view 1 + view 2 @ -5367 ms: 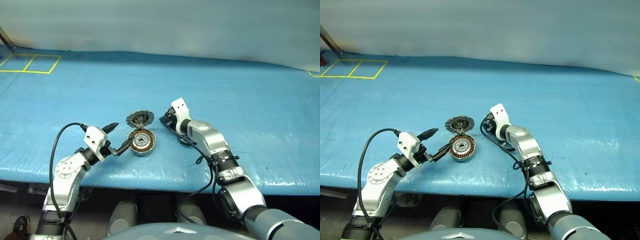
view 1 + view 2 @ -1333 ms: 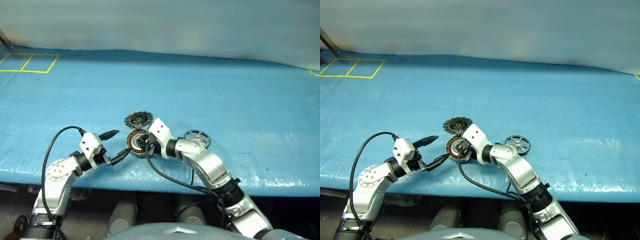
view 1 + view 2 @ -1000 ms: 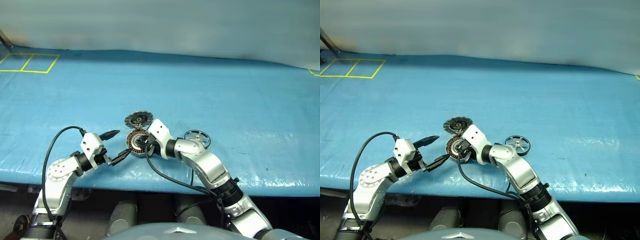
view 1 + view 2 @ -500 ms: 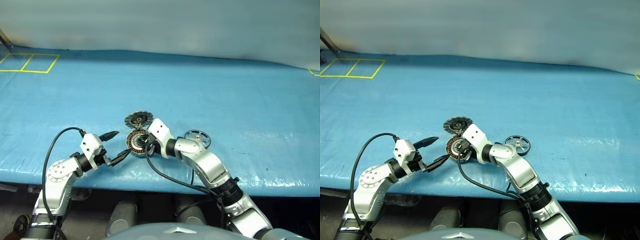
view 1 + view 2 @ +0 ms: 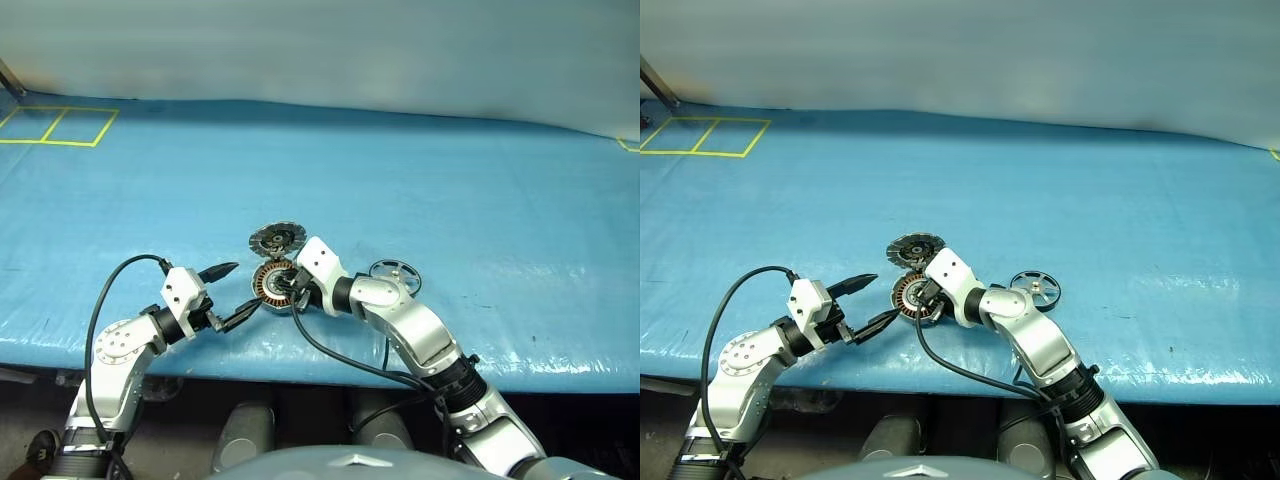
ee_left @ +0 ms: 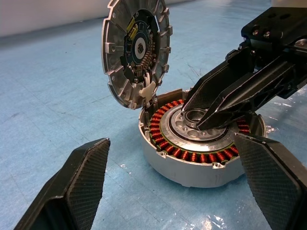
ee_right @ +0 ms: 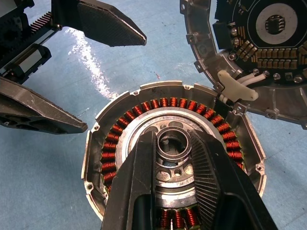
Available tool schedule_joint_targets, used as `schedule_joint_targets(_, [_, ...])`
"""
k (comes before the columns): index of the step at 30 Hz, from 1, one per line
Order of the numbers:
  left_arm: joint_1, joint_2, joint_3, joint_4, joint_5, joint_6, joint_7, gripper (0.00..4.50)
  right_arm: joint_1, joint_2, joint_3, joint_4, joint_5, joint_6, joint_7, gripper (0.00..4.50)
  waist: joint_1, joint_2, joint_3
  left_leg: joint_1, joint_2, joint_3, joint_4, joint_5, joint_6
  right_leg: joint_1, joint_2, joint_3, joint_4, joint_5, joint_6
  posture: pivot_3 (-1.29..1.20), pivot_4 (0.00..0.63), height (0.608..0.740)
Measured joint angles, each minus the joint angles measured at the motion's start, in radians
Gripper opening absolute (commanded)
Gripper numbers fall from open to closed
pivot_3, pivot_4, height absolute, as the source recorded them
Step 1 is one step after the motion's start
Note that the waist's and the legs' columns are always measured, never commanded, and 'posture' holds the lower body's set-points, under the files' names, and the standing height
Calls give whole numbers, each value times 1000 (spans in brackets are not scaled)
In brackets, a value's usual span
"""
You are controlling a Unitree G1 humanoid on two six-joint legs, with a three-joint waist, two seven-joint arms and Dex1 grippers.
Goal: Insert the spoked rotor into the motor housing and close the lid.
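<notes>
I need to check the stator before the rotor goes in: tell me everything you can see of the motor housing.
The motor housing is a shallow round cup of silvery metal resting flat on the blue table. Inside, a ring of copper-red windings surrounds a silver centre bearing. The lid stands open, tilted up from the housing's edge, joined by a pale hinge piece. The right gripper reaches into it, fingers nearly together either side of the bearing collar. The left gripper is open, beside its left side without touching.
</notes>
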Motion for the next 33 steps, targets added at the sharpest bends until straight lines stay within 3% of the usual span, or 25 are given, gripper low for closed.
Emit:
schedule_joint_targets(6, [1, 0, 0, 0, 1, 0, 0, 4500, 0, 0, 5, -1, 0, 0, 3, 698, 0, 0, 0, 0, 0, 0, 0, 0, 0, 0, 0, 0, 0, 0, 0, 0, 150, 740])
schedule_joint_targets(12, [1, 0, 0, 2, 1, 0, 0, 4500, 3, -3, 13, -9, 1, -4, 21, 2596, 0, 0, 0, 0, 0, 0, 0, 0, 0, 0, 0, 0, 0, 0, 0, 0, 150, 740])
schedule_joint_targets(21, [1, 0, 0, 6, 7, -2, 0, 4500, 5, 0, 5, -26, 3, -18, 20, 2596, 0, 0, 0, 0, 0, 0, 0, 0, 0, 0, 0, 0, 0, 0, 0, 0, 150, 740])
schedule_joint_targets(24, [1, 0, 0, 6, 8, -3, 0, 4500, 5, 6, -4, -32, 8, -18, 19, 2003, 0, 0, 0, 0, 0, 0, 0, 0, 0, 0, 0, 0, 0, 0, 0, 0, 150, 740])
schedule_joint_targets(30, [1, 0, -3, 6, 11, -4, 2, 4500, 5, 27, -20, -24, 26, -19, 15, 34, 0, 0, 0, 0, 0, 0, 0, 0, 0, 0, 0, 0, 0, 0, 0, 0, 150, 740])
schedule_joint_targets(33, [1, 0, -8, 6, 11, -5, 6, 4500, 5, 27, -26, -4, 25, -23, 13, 34, 0, 0, 0, 0, 0, 0, 0, 0, 0, 0, 0, 0, 0, 0, 0, 0, 150, 740])
